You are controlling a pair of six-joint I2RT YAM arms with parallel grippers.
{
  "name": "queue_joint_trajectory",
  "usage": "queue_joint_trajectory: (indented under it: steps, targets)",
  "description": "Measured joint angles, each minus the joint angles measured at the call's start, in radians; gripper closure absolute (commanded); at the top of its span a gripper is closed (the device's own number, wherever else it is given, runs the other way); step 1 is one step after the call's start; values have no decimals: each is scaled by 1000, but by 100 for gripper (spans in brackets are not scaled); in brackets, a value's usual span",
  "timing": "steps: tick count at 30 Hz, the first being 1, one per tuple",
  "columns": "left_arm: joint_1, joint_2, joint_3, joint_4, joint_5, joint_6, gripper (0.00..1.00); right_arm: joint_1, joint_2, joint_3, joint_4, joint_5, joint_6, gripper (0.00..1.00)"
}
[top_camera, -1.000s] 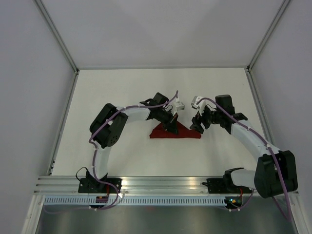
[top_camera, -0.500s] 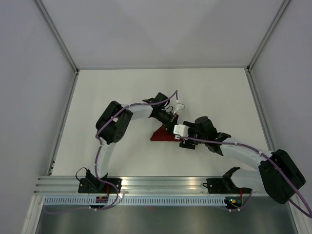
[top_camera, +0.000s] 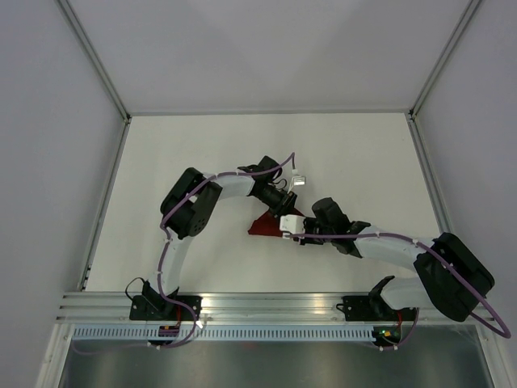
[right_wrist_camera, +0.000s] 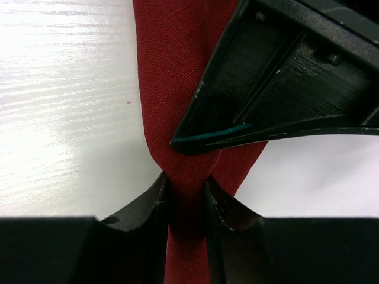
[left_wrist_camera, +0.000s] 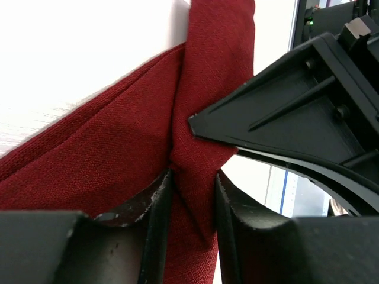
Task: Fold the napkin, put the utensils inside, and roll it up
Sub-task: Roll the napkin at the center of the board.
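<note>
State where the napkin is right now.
Top view: the napkin lies mid-table, pinched in the jaws of both the left gripper and the right gripper.

Napkin [left_wrist_camera: 106, 154]: thin woven cloth, matt, fine grainy weave plain to see, soft creases at pinch.
Left fingers [left_wrist_camera: 155, 248]: black plastic, matt, inner faces scuffed, dusty grey.
Right fingers [right_wrist_camera: 148, 204]: same black plastic, smoother, faint sheen along edges.
Bench [right_wrist_camera: 65, 106]: white, smooth, semi-gloss, streaky glare.
Arm shells [top_camera: 234, 187]: white glossy plastic; joints matt black.
Cables [top_camera: 388, 235]: purple, smooth sheathing.
Rail [top_camera: 266, 305] at near edge: bare brushed metal, ribbed, bright reflections.
</note>
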Motion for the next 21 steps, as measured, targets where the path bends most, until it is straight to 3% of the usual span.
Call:
queue_joint_trajectory:
  steps: [7,14,21]
  targets:
    - [-6,-43,-27,4,-76,-2,54,-1,12,38,-64,-17,1,78]
    - [11,-138,-107,16,-177,-8,55,-22,45,93,-143,-68,1,78]
    - [44,-347,-290,152,-356,-47,58,-67,110,176,-240,-138,-1,78]
